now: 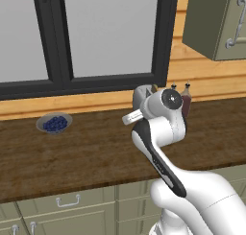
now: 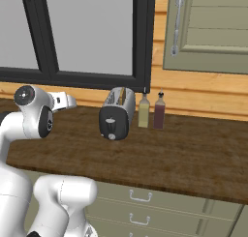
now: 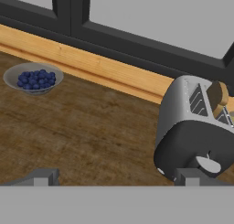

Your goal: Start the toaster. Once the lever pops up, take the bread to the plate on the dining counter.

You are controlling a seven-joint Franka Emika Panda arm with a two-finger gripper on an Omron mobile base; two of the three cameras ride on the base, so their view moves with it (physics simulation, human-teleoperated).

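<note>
The silver toaster stands on the dark wood counter by the window, its black end panel facing me. A brown slice of bread sticks up from its slot. In the hand view the toaster sits at the right with the bread in its top. My gripper is open and holds nothing. It hovers above the counter, short of the toaster and to its left. One fingertip lies just in front of the black panel. The plate and the dining counter are out of view.
A grey bowl of blueberries rests on the counter to the left. Two bottles stand right of the toaster against the wooden wall. A green wall cabinet hangs at the upper right, and drawers run below the counter.
</note>
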